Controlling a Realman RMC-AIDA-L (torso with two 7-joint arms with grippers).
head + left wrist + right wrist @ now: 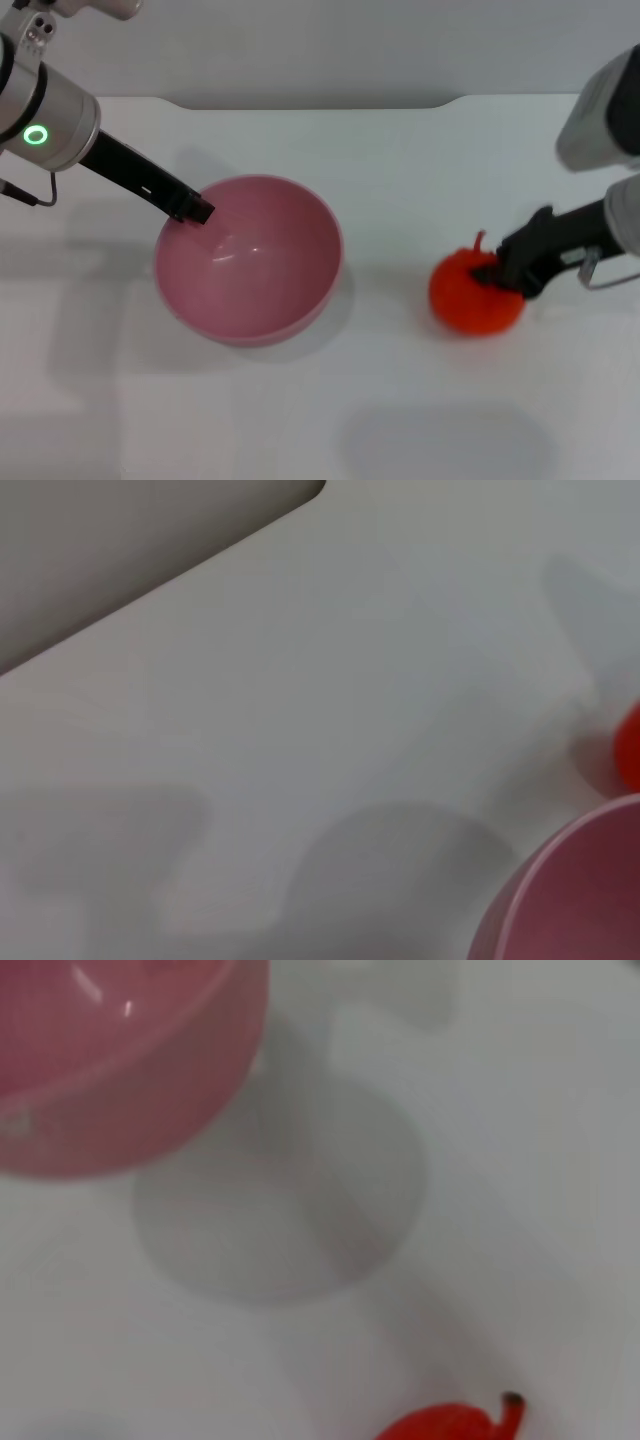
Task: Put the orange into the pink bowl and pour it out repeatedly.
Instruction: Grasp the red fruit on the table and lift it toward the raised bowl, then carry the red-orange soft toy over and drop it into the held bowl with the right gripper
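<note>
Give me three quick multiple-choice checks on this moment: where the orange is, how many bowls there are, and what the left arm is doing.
1. Where is the orange?
A. In the bowl
B. On the table, at the right end effector
C. Held over the bowl

2. How many bowls are in view?
A. One
B. Two
C. Three

3. The left end effector is:
A. At the rim of the pink bowl
B. On the orange
C. Out of view

Key: 1 B, the orange sits on the white surface against the dark fingers. 2 A, only one pink bowl shows. 3 A, its tip meets the bowl's far-left rim.

L arm (130, 170) extended, R fingers (515, 268) closed
</note>
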